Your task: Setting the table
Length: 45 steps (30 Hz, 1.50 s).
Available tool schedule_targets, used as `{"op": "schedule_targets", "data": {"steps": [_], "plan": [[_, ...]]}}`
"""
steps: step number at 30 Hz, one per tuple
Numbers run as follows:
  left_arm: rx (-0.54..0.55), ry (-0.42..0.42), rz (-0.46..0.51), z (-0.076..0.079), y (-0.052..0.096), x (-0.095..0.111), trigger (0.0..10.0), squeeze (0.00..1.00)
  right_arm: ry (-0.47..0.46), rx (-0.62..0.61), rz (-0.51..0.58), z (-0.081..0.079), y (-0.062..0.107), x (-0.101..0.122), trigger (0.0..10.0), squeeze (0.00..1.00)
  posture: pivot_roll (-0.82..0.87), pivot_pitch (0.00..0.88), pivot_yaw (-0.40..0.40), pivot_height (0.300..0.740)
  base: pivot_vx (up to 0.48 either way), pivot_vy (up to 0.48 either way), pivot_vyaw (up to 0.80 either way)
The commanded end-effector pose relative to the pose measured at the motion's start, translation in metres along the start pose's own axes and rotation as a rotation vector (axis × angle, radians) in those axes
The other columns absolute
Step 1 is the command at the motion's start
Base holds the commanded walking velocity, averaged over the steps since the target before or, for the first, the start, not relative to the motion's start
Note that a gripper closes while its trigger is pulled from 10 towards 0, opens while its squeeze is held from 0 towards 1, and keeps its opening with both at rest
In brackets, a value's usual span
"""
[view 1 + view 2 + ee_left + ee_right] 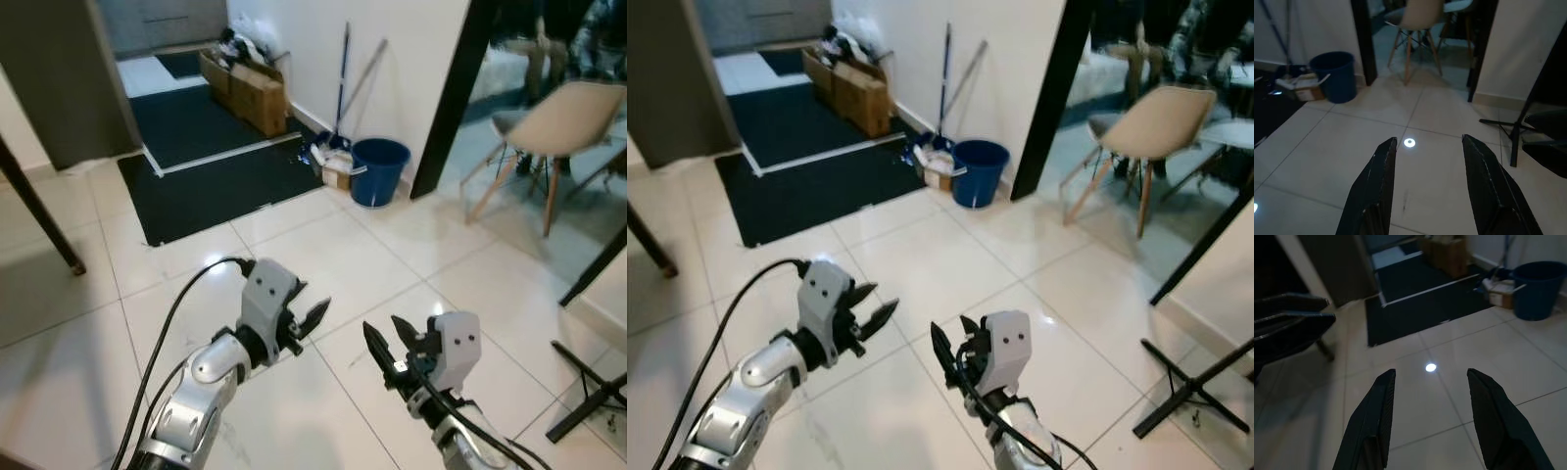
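The left end effector and the right end effector are nearest, both raised over the tiled floor, tips turned toward each other but apart. Each one is released, fingers spread, holding nothing. Farther away a blue bucket stands by the white wall, with a mop leaning just beside it. Cardboard boxes lie along the same wall, next to a dark mat. On the right a beige chair stands behind a black post. No table things can be seen; a dark table leg stands at the left.
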<state>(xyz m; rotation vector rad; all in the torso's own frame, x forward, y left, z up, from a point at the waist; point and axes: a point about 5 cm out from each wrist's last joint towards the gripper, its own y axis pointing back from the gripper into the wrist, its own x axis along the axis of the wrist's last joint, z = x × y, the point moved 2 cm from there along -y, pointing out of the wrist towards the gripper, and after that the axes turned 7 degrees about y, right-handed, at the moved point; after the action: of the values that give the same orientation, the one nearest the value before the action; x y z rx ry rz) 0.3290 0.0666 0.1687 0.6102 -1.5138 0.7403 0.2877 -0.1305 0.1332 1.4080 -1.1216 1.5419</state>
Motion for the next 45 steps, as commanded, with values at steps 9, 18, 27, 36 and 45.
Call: {"op": "schedule_targets", "data": {"steps": [9, 18, 27, 36, 45], "plan": [[-0.012, 0.002, -0.013, 0.004, 0.000, -0.004, 10.0, 0.00, 0.001, -0.027, -0.012, 0.005, 0.004, -0.003, 10.0, 0.00, -0.06, 0.116, 0.117, 0.740, 0.480, 0.000, -0.55], [0.071, -0.008, -0.031, -0.007, 0.006, -0.012, 10.0, 0.00, 0.002, 0.001, 0.006, -0.004, -0.003, 0.000, 10.0, 0.00, -0.05, 0.100, 0.114, 0.740, 0.480, 0.000, 0.00], [0.313, -0.027, -0.085, -0.045, 0.034, -0.031, 10.0, 0.00, 0.020, 0.045, -0.010, -0.010, -0.011, -0.007, 10.0, 0.00, 0.01, 0.069, 0.080, 0.740, 0.480, 0.000, 0.00], [0.398, -0.027, -0.097, -0.054, 0.052, -0.038, 10.0, 0.00, 0.028, 0.082, -0.008, -0.011, -0.019, -0.006, 10.0, 0.00, 0.02, 0.063, 0.051, 0.740, 0.480, 0.000, 0.00], [0.379, -0.046, -0.094, -0.047, 0.049, -0.039, 10.0, 0.00, 0.035, 0.073, -0.008, -0.009, -0.017, -0.007, 10.0, 0.00, 0.01, 0.071, 0.064, 0.740, 0.480, 0.000, 0.00]]}}
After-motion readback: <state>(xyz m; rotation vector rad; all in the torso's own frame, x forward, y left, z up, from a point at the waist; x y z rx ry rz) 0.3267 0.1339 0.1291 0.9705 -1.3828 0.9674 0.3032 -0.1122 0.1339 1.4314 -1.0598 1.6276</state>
